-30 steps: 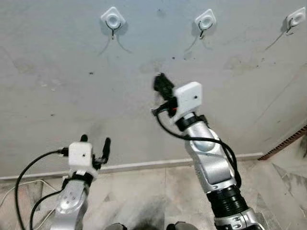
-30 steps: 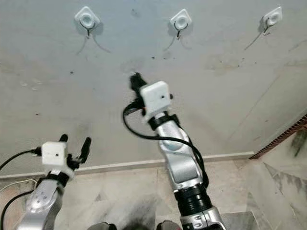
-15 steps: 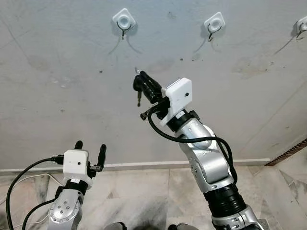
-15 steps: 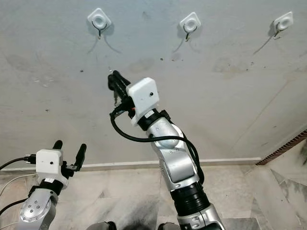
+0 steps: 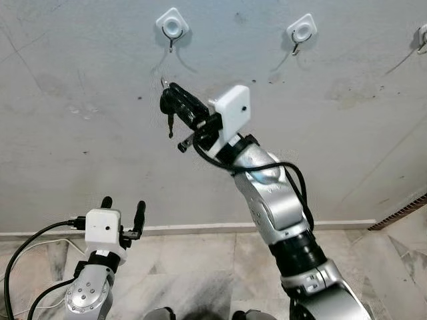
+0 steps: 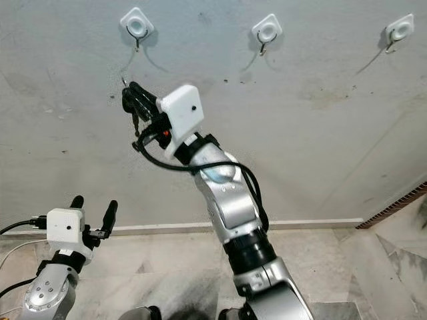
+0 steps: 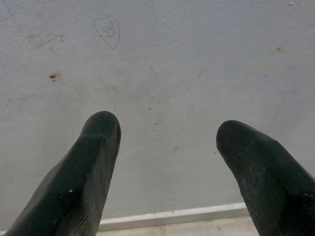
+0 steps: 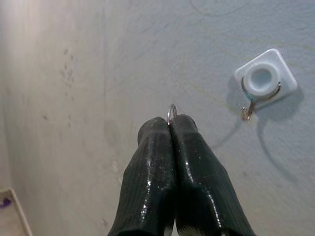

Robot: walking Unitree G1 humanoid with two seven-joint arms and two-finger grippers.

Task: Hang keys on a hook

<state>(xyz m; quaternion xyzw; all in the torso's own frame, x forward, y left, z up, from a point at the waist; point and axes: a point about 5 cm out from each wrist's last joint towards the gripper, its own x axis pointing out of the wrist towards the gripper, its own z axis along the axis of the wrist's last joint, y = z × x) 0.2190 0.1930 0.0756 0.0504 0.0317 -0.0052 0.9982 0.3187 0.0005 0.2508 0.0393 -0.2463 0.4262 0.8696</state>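
My right gripper (image 5: 170, 97) is raised against the grey wall, shut on the keys. A small key (image 5: 170, 125) dangles below the black fingers, and the metal key ring (image 8: 172, 113) pokes out past their tips. The left white hook (image 5: 171, 30) is above the gripper, a short way off and apart from the ring. In the right wrist view the same hook (image 8: 260, 83) sits beyond and to one side of the fingertips. My left gripper (image 5: 123, 203) is low at the left, open and holding nothing.
Two more white hooks are on the wall, a middle hook (image 5: 301, 32) and a right hook (image 5: 421, 37). A white skirting strip (image 5: 200, 229) runs along the wall's foot above the marble floor (image 5: 200, 267). A brick edge (image 5: 400, 213) shows at the far right.
My right arm has swung left and up with the keys, bringing the gripper closer under the left hook. The left arm has stayed low and open.
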